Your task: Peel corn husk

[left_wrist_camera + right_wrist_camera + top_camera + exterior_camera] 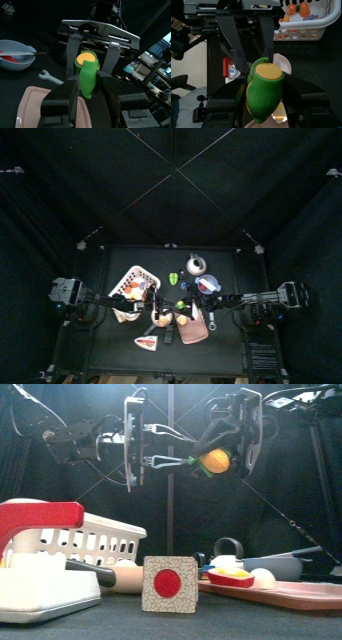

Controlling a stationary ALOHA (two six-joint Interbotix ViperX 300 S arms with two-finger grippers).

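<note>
The corn husk [214, 461] hangs high above the table, bright green around a yellow-orange ear end, held between both arms. In the left wrist view the green husk [87, 75] runs down between the jaws of my left gripper [87, 89], which is shut on it. The yellow cut end [85, 59] points toward the other arm's fingers [72, 47]. In the right wrist view my right gripper [264, 97] is shut on the fat green body [261, 95], with the yellow end [269, 72] showing above it.
A white basket [94, 539] with small items stands at the left. A red-and-white toy iron lies in front of it. A card with a red dot [170, 582] stands at the front. A pink tray [287, 592], a grey bowl [17, 55] and a wrench [50, 77] lie below.
</note>
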